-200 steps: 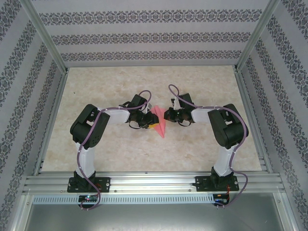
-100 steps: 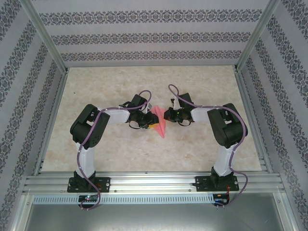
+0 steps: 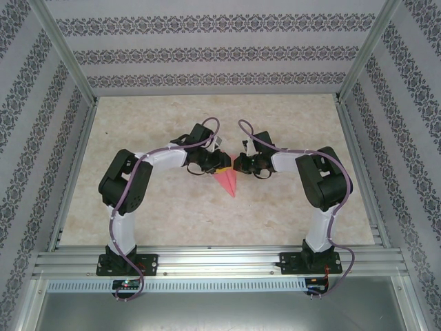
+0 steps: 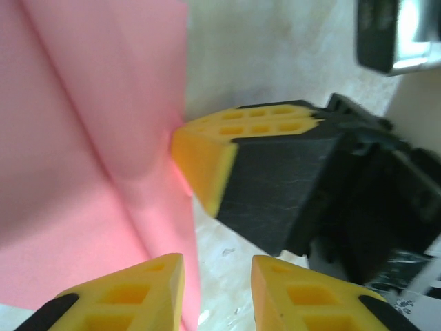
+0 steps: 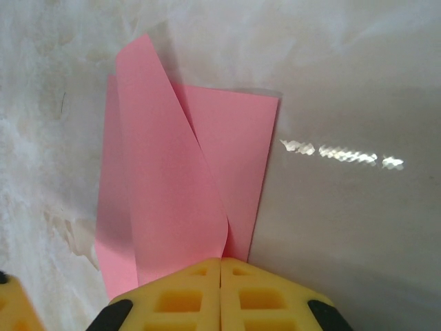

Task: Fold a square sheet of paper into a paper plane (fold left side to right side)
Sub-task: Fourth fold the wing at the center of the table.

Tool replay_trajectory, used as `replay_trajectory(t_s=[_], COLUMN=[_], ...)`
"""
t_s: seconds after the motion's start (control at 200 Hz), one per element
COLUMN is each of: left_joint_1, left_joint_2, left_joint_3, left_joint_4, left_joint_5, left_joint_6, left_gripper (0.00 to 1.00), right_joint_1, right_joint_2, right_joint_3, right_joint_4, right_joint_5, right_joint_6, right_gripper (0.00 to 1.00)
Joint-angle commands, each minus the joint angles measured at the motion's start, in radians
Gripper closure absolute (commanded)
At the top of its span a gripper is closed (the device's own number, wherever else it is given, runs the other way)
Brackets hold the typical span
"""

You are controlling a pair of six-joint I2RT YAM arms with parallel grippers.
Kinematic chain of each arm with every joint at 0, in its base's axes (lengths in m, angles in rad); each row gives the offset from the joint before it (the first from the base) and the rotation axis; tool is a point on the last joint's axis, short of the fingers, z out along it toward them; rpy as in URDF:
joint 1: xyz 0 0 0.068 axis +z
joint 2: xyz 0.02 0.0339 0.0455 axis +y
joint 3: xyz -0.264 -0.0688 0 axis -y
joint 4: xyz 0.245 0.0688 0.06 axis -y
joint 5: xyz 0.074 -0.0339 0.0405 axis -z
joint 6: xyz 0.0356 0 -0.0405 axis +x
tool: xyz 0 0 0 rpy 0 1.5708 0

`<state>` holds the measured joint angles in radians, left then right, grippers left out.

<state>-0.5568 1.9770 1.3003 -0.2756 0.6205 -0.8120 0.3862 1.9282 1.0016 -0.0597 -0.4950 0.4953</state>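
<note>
The paper plane (image 3: 229,183) lies on the bench (image 3: 289,124) near its middle, between the two arms. It is a narrow salmon-pink dart with its point towards the arm bases and its wide end under the two tools.

The left tool (image 3: 220,164) stands partly open, its yellow fingers (image 4: 138,289) apart with nothing gripped between them. In the left wrist view one finger sits over the pink sheet and the other over bare bench.

The right tool (image 3: 238,164) is closed, its two pads meeting flush. In the right wrist view its tip (image 5: 220,265) rests against the paper's edge, where a raised flap runs down to it. Whether any paper is caught between the pads cannot be told.

The two tools are close together, almost touching.
</note>
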Motion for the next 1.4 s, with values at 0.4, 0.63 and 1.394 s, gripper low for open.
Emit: replay_trajectory(t_s=[0.4,0.63,1.394], left_joint_1=[0.011,0.012,0.017], left_joint_2=[0.084,0.110,0.159], left_joint_3=[0.064,0.076,0.030], left_joint_4=[0.058,0.065,0.043], left_joint_5=[0.041,0.050,-0.027], left_joint_6=[-0.039,-0.047,-0.034], left_gripper=[0.77,0.77,0.83], right_joint_1=[0.028,0.031,0.038], right_joint_2=[0.059,0.061,0.063], right_joint_3=[-0.012,-0.008,0.002], right_joint_4=[-0.087,-0.092,-0.114], right_joint_5=[0.072,0.073,0.087], right_joint_6=[-0.034,-0.038,-0.051], right_gripper=[0.92,0.92,0.92])
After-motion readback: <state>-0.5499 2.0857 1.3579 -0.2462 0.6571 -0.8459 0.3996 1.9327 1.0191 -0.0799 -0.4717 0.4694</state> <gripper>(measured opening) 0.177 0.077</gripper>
